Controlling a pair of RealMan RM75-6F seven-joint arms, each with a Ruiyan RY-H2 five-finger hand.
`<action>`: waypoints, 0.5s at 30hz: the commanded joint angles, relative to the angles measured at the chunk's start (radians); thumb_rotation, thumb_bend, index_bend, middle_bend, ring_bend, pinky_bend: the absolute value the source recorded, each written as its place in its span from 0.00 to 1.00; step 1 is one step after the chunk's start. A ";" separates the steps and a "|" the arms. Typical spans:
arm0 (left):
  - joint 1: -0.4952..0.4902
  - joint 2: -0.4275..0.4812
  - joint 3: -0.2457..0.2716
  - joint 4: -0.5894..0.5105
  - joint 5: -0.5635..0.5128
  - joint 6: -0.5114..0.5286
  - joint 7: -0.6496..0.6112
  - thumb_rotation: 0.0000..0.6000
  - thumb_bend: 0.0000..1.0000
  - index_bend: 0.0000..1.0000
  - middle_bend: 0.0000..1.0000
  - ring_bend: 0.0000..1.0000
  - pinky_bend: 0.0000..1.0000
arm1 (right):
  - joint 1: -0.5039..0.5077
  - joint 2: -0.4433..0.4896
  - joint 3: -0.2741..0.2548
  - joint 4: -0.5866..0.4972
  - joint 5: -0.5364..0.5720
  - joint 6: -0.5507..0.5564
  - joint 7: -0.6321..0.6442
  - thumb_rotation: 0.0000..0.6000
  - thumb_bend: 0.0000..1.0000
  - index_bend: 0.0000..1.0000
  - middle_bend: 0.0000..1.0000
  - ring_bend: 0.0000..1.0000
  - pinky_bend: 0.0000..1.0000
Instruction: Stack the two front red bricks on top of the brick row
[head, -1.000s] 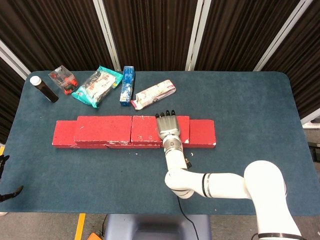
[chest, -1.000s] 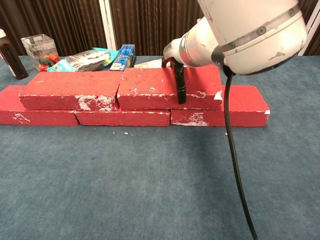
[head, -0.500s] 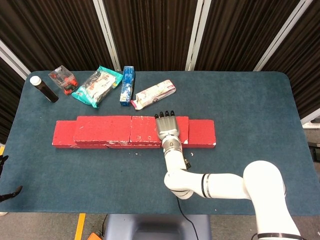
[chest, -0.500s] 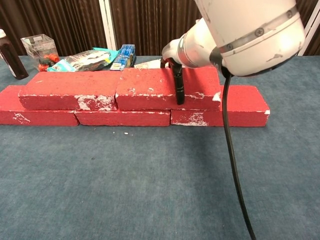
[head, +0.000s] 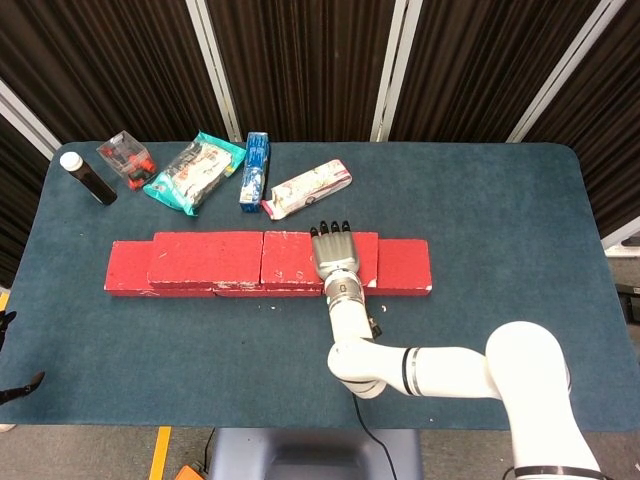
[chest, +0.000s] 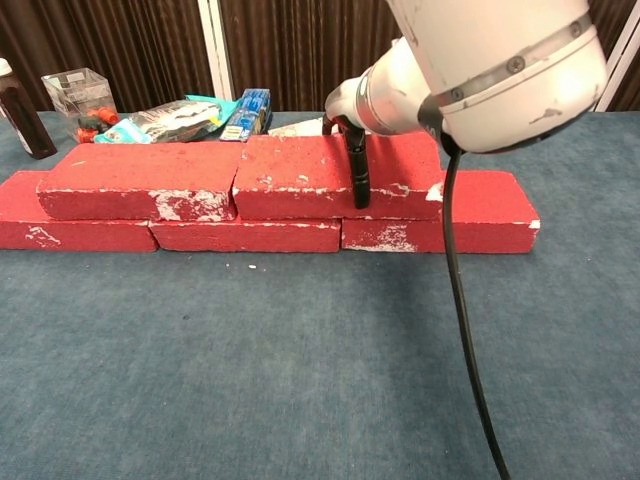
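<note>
Fingers (head: 331, 233) of the right hand (head: 335, 257) are lying flat and together, open over the heavy, rigid, crumbly upper right brick (chest: 300, 176) atop the brick row (chest: 445, 215)

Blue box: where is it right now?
Head view, the blue box lies at the table's far side, left of centre, between the teal snack bag and the white-pink packet, behind the brick row.
</note>
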 joint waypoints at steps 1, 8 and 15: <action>0.000 0.000 0.000 -0.001 -0.001 0.000 0.000 1.00 0.22 0.00 0.00 0.00 0.03 | 0.000 -0.003 -0.001 0.003 -0.003 0.000 0.000 1.00 0.00 0.19 0.11 0.00 0.00; 0.001 0.001 0.000 -0.001 -0.002 -0.001 -0.001 1.00 0.23 0.00 0.00 0.00 0.03 | 0.000 -0.010 0.001 0.007 -0.009 -0.003 0.004 1.00 0.00 0.16 0.11 0.00 0.00; 0.002 0.002 -0.001 -0.001 -0.004 0.000 -0.004 1.00 0.22 0.00 0.00 0.00 0.03 | -0.005 -0.011 0.003 0.001 -0.037 -0.004 0.023 1.00 0.00 0.16 0.11 0.00 0.00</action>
